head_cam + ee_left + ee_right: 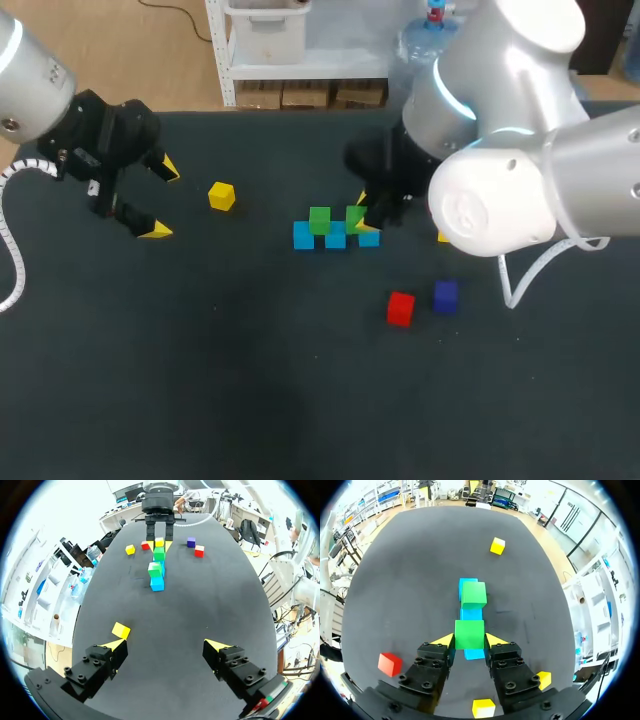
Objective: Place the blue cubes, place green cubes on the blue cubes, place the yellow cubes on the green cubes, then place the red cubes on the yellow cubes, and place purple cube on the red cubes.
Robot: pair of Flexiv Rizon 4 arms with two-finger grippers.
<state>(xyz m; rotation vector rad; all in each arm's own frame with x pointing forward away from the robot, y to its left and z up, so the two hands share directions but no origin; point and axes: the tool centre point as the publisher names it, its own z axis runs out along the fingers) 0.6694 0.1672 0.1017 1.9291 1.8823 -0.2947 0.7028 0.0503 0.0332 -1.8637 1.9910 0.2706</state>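
Note:
Three blue cubes (335, 237) lie in a row mid-table. One green cube (319, 220) sits on top of the row, over its left part. My right gripper (365, 213) is shut on a second green cube (469, 634), held over the row's right-end blue cube (474, 653); I cannot tell whether the two touch. A yellow cube (221, 196) lies alone to the left, near my left gripper (160, 200), which hangs open and empty (165, 645). Toward the front right lie a red cube (400, 308) and a purple cube (445, 295).
Two more yellow cubes (482, 707) (543, 679) lie close under my right wrist; one (443, 237) peeks out behind the right arm. A second red cube (145, 545) lies beside the right gripper. The table's dark surface (200, 380) stretches to the front.

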